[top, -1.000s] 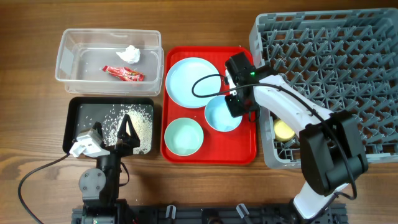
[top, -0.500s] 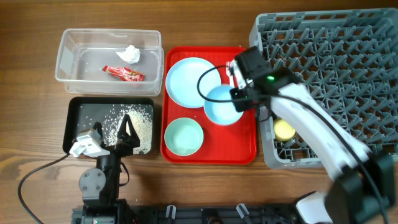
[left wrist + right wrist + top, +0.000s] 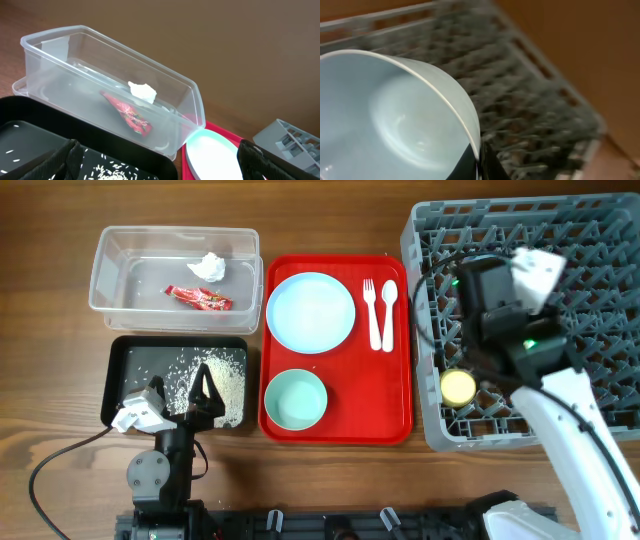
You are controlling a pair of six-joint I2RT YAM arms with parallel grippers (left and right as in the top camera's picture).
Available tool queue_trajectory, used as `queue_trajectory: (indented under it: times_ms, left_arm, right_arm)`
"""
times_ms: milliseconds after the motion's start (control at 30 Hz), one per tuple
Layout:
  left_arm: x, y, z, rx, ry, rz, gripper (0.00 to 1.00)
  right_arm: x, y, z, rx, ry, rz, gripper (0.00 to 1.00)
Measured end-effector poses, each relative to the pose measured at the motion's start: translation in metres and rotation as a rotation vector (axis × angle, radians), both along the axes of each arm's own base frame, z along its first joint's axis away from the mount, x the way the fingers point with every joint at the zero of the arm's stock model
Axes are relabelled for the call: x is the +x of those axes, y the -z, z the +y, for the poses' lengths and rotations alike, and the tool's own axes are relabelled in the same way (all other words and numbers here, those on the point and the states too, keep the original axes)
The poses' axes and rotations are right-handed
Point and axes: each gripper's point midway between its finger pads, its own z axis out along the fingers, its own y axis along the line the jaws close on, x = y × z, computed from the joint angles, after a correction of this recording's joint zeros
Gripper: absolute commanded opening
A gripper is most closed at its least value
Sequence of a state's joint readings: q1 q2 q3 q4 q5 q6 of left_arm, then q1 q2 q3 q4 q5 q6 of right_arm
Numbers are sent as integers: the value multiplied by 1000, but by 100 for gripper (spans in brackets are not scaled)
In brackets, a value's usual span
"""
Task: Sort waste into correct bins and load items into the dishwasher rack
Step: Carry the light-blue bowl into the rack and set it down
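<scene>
**A:** What does the right tool [image 3: 479,167] have?
**B:** It is pinching the blue bowl [image 3: 395,115]. The rim runs down between its dark fingers. The bowl is tilted, and the rack [image 3: 535,85] is a blur behind it. From overhead, the arm is above the rack and hides the bowl.
**A:** Is anything in the rack?
**B:** The cup [image 3: 458,387], in the near left corner.
**A:** And the left tool [image 3: 159,150]?
**B:** It is spread wide and grips nothing. It is held well above the near side of the black tray [image 3: 115,375], where the rice [image 3: 212,370] lies scattered.
**A:** What is past that?
**B:** The tub [image 3: 175,232] is just behind the black tray. The wrapper [image 3: 198,297] and the tissue [image 3: 208,267] are inside it, close together.
**A:** And the middle?
**B:** The red tray [image 3: 385,400] lies on the tabletop [image 3: 50,300], between the two bins and the rack. The plate [image 3: 310,311] is at its far left, with the green bowl [image 3: 295,400] in front of it. The fork [image 3: 369,310] and spoon [image 3: 388,310] lie side by side at the far right, near the rack.
</scene>
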State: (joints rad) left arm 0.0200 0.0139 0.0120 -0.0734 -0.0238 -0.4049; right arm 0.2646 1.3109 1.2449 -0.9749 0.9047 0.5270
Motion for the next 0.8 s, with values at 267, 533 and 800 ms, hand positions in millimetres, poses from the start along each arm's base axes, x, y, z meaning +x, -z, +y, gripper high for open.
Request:
queue_trajectory:
  times_ms: [267,533,800]
  left_arm:
    - [0,0,0,0,0,0,100]
    - [0,0,0,0,0,0,100]
    - [0,0,0,0,0,0,100]
  right_arm:
    - [17,29,-51,-202,193,120,4]
    - [34,66,-53,-269,178,255,4]
    - [42,83,-45,-308,143,315,4]
